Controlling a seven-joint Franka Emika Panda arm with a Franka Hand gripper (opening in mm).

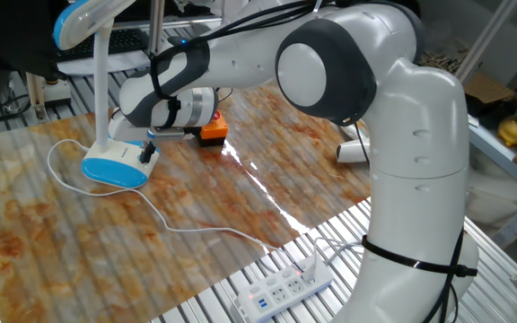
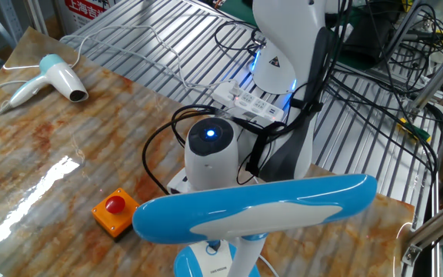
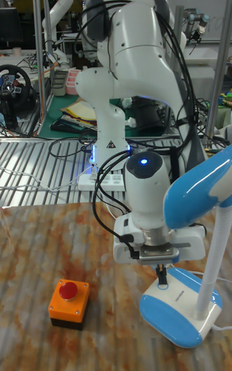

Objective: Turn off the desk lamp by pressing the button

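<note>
The desk lamp stands at the table's left, with an oval blue-and-white base, a slim white neck and a blue-backed head that shows no glow. In the tall fixed view my gripper points straight down over the far end of the base. Its fingertips are pressed together into one dark tip, at or just above the white top face. The button is too faint to pick out beneath that tip. In the other fixed view the lamp head hides the gripper.
A red push-button on an orange box sits just behind my wrist. The white-and-blue hair dryer lies farther off. The lamp's thin cord trails across the table toward a power strip on the metal rack.
</note>
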